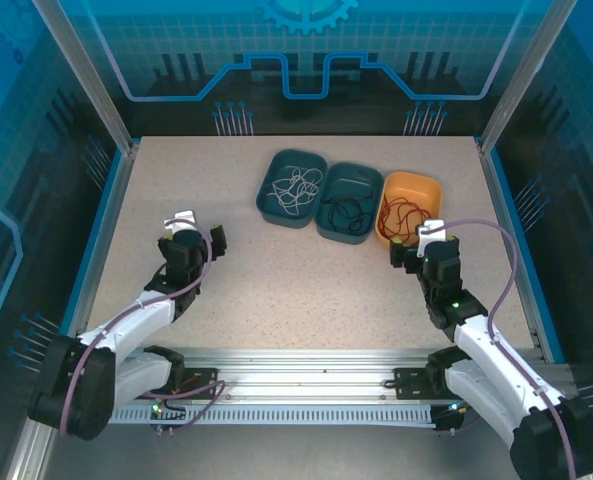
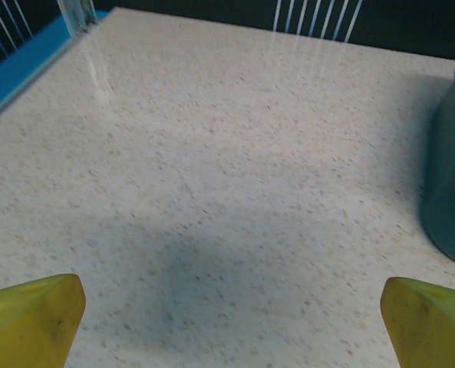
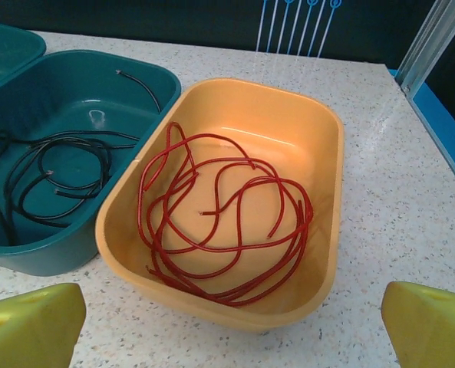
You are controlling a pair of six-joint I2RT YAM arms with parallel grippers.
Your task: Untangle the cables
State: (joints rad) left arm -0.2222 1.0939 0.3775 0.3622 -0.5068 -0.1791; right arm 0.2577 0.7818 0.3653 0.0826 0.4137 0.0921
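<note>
The cables lie apart, one to a tray. A white cable (image 1: 294,185) is coiled in the left teal tray (image 1: 272,200). The black cable (image 1: 348,211) (image 3: 66,186) rests in the middle teal tray (image 1: 328,225) (image 3: 97,57). A loose red cable (image 1: 406,212) (image 3: 304,216) fills the orange tray (image 1: 432,186) (image 3: 323,153). My right gripper (image 1: 423,240) (image 3: 231,322) stands open just in front of the orange tray, nothing between its yellow fingertips (image 3: 31,322). My left gripper (image 1: 193,233) (image 2: 231,322) hangs open over bare table at the left, well away from the trays.
The three trays sit side by side at the back centre-right of the speckled table (image 1: 276,290). The left teal tray's wall (image 2: 450,184) shows at the right edge of the left wrist view. Blue frame rails (image 1: 101,225) border the table's sides.
</note>
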